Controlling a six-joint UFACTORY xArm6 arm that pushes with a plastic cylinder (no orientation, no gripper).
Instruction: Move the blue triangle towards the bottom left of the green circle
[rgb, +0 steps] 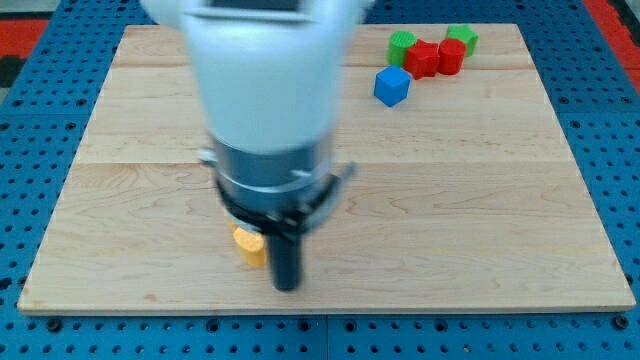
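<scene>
we see no blue triangle on the wooden board (480, 200); the only blue piece showing is a blue cube (392, 86) near the view's top right. we carry no claw, only a dark rod, and my tip (287, 287) sits just right of a yellow block (248, 245), touching or nearly so. we count two green blocks, one at (402, 43) and one at (462, 38), two red blocks (421, 58) and (451, 55), one blue, one yellow.
</scene>
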